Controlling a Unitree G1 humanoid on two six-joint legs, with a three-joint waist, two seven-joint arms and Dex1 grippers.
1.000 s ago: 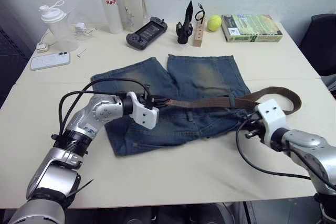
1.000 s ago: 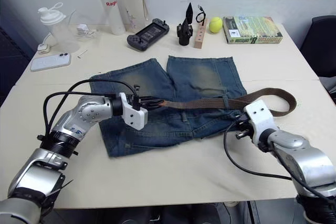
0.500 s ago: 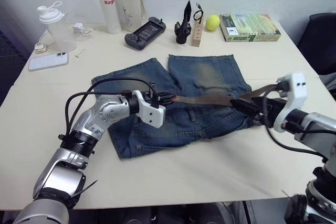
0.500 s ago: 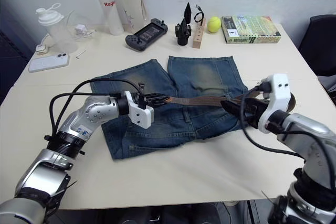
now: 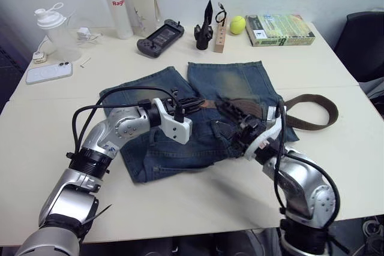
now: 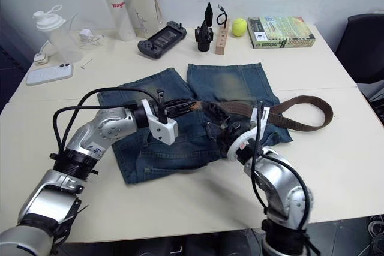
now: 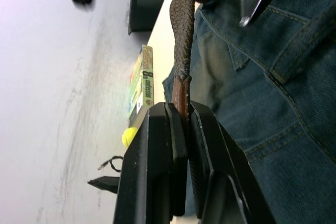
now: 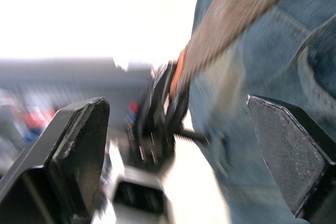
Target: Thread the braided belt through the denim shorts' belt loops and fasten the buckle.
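Observation:
The denim shorts lie flat in the middle of the table. The braided belt runs along their waistband and curls into a loop off the right side. My left gripper is shut on the belt's tan leather tip, at the waistband's left part. My right gripper stands wide open just above the middle of the waistband, pointing toward the left gripper. The belt passes ahead of its spread fingers without touching them. I cannot make out the buckle or the belt loops.
Along the table's far edge stand a shaker, two tall bottles, a game controller, a black stand, a wooden block, a tennis ball and a book. A phone lies far left. A dark chair stands right.
My right gripper has opened and swung left from the shorts' right edge to the middle of the waistband. The left gripper has kept its hold on the belt tip.

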